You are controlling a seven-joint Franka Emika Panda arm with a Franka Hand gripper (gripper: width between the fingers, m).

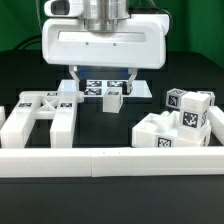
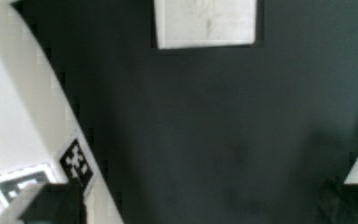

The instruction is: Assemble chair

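Note:
The chair lies in loose white parts with black-and-white tags. A forked slab (image 1: 40, 118) lies at the exterior view's left. A cluster of chunky blocks (image 1: 180, 122) sits at the right. A small tagged block (image 1: 112, 98) stands in the middle. My gripper (image 1: 104, 80) hangs over the back middle, just behind the small block, with its jaws wide apart and nothing between them. In the wrist view, dark table fills the space between the fingers (image 2: 48, 205). A plain white piece (image 2: 208, 22) and a tagged white piece (image 2: 25, 120) show at the edges; I cannot tell which parts they are.
The marker board (image 1: 92, 88) lies flat behind the gripper. A long low white rail (image 1: 110, 160) runs across the front of the table. The table top is black.

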